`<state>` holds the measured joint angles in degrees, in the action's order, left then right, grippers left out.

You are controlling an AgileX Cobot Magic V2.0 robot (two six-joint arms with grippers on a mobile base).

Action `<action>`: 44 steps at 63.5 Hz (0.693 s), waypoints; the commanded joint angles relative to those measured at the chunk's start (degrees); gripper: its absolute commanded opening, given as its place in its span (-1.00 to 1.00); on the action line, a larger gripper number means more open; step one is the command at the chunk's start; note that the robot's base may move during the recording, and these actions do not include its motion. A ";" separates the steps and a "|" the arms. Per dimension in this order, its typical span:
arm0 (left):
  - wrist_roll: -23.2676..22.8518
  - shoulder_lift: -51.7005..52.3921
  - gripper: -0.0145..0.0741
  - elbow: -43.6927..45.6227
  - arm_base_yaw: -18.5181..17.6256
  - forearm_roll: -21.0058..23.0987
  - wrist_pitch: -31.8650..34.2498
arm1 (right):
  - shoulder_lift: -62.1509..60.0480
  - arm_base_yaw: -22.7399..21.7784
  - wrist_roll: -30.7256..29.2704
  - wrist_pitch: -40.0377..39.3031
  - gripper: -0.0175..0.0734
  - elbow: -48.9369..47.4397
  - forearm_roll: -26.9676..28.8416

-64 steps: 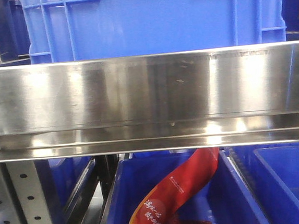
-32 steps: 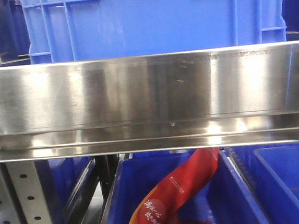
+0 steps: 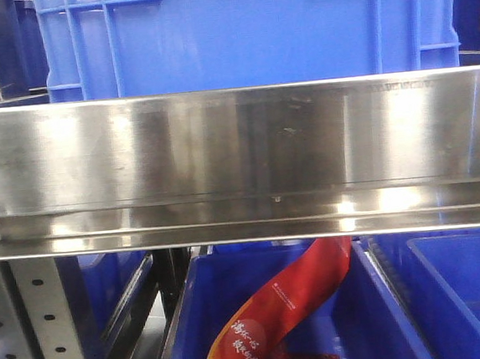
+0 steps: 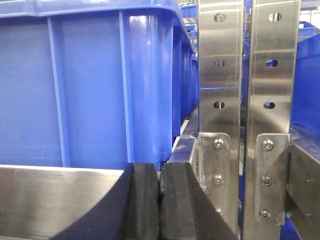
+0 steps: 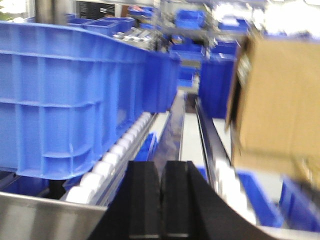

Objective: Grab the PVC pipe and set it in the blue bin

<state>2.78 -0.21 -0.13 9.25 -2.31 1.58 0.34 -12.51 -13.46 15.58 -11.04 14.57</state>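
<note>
In the front view a blue bin (image 3: pixel 244 28) fills the top of the frame above a steel shelf rail (image 3: pixel 237 142), and at lower centre another blue crate (image 3: pixel 193 318) holds a red printed packet (image 3: pixel 277 311). The left gripper (image 4: pixel 159 200) and right gripper (image 5: pixel 161 200) each show black fingers pressed together on nothing, the left before perforated steel uprights (image 4: pixel 220 75), the right before a roller track (image 5: pixel 115 155) and a blurred cardboard box (image 5: pixel 275 100) at right. The PVC pipe shows in no view.
</note>
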 commanded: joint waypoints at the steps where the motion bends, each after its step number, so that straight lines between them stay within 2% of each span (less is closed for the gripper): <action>1: -0.32 0.21 -0.92 0.13 0.15 -0.15 0.56 | -0.34 -1.59 3.84 -0.27 -0.97 1.51 -0.49; 20: -0.32 0.21 -0.92 0.13 0.15 -0.15 0.56 | -0.34 -6.26 3.94 -2.70 -0.97 3.12 -6.09; 36: -0.32 0.21 -0.92 0.13 0.15 -0.15 0.56 | -0.34 -6.38 4.65 -11.11 -0.97 8.95 -7.04; 44: -0.32 0.21 -0.92 0.13 0.15 -0.15 0.56 | -0.34 -6.38 4.65 -11.84 -0.97 10.22 -7.89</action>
<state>2.78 -0.21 -0.13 9.25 -2.31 1.58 0.10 -18.53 -9.10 6.43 -1.55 7.57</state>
